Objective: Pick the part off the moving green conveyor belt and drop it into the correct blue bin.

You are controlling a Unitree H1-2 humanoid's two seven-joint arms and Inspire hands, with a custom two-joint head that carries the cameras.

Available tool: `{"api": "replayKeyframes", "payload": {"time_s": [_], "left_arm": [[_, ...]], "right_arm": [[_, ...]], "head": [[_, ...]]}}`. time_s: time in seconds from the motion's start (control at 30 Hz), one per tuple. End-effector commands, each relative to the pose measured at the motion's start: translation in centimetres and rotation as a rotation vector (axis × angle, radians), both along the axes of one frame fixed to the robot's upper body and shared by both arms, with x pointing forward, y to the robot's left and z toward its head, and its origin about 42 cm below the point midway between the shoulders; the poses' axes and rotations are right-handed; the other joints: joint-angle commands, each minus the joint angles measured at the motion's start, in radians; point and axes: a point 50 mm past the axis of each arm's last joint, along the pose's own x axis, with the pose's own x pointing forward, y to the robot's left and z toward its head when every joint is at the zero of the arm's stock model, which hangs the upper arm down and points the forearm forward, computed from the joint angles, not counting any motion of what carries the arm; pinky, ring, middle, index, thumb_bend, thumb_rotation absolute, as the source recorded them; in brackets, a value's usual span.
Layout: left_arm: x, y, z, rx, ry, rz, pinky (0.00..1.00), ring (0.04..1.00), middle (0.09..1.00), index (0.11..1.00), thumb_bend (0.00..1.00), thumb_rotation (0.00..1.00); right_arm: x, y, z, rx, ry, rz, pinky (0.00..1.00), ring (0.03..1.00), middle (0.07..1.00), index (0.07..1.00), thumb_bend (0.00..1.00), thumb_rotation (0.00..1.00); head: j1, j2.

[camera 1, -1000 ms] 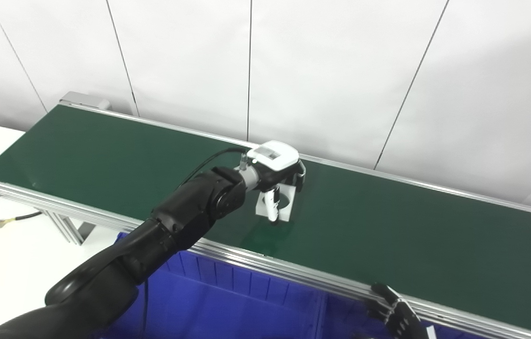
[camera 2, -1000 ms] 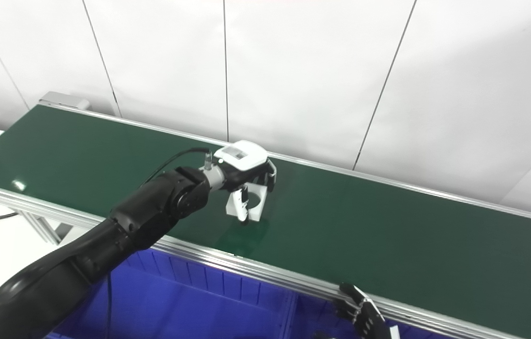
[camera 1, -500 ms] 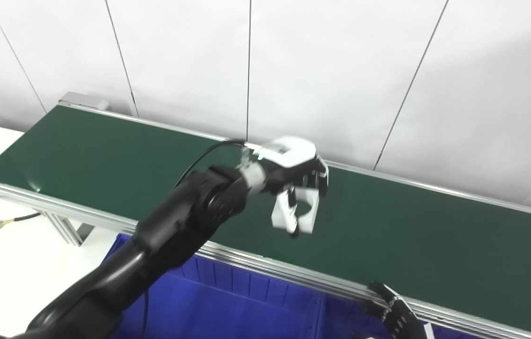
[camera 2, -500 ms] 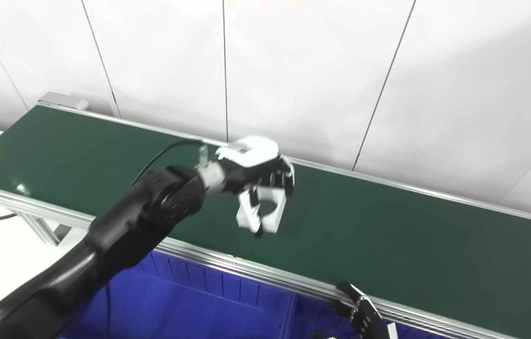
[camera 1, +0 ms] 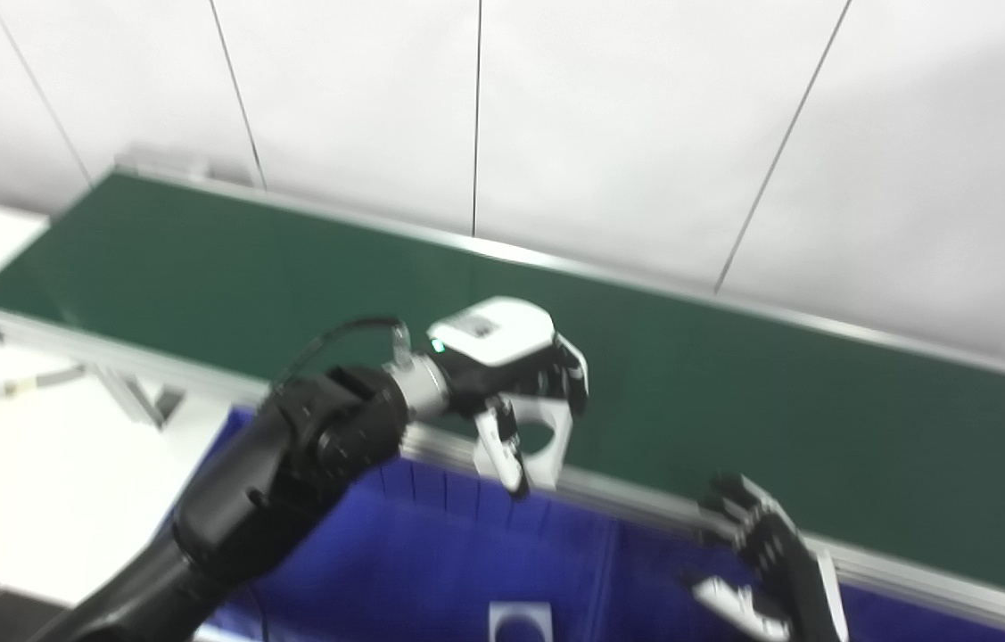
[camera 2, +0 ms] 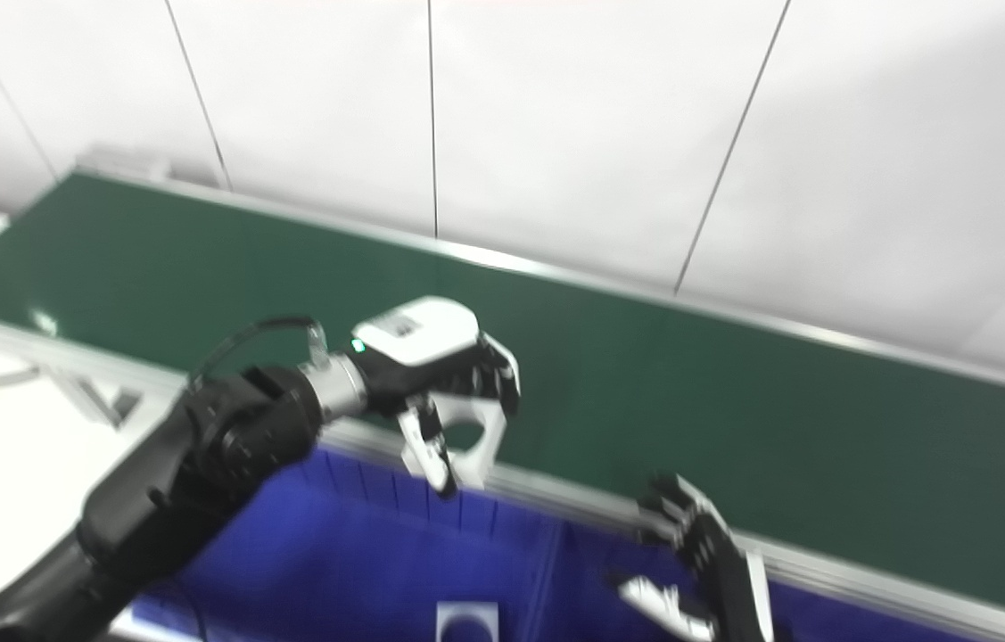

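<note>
My left hand [camera 1: 515, 370] is shut on a white block-shaped part with a round hole [camera 1: 547, 441], held in the air over the near rail of the green conveyor belt [camera 1: 734, 401] and the back edge of the blue bin [camera 1: 431, 553]. A second white part with a round hole [camera 1: 520, 620] lies on the bin floor. My right hand [camera 1: 765, 548] hovers low at the right, fingers spread, holding nothing, just in front of the belt's near rail.
The aluminium rail [camera 1: 912, 571] runs along the belt's near side. A divider wall [camera 1: 605, 571] splits the blue bin. A white table [camera 1: 29, 464] with cables lies at the left. White wall panels [camera 1: 645, 116] stand behind the belt.
My left hand lifted the white part off the belt and carried it toward me, over the bin's edge. The camera tilted down, showing more bin. The right hand rose slightly.
</note>
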Motion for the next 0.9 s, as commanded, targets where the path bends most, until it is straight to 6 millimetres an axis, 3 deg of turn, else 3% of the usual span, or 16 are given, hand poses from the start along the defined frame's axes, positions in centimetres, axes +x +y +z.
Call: {"api": "replayKeyframes", "payload": {"time_s": [0.0,0.37,0.63,0.87], "left_arm": [[-0.4,0.7,0.7,-0.006,-0.032,0.013,0.38,0.391,0.484,0.558,0.49,0.0],[-3.2,1.6,-2.8,0.006,0.057,0.03,0.38,0.396,0.47,0.558,0.49,0.0],[-3.8,1.5,-4.4,0.036,0.066,0.059,0.4,0.394,0.482,0.56,0.49,0.0],[-3.8,1.5,-5.5,0.037,-0.016,0.048,0.37,0.387,0.476,0.555,0.49,0.0]], "right_arm": [[1.2,0.2,1.9,-0.002,-0.086,0.005,0.67,0.738,0.794,0.762,0.8,0.25],[1.2,0.6,3.3,0.024,-0.099,-0.002,0.69,0.748,0.795,0.774,0.81,0.24],[1.1,0.6,3.4,0.02,-0.1,0.003,0.67,0.746,0.8,0.775,0.8,0.24],[1.1,0.7,3.3,0.024,-0.096,0.001,0.68,0.744,0.792,0.77,0.8,0.23]], "head": [[-0.003,0.01],[-0.011,0.064],[-0.015,0.061],[-0.015,0.06]]}}
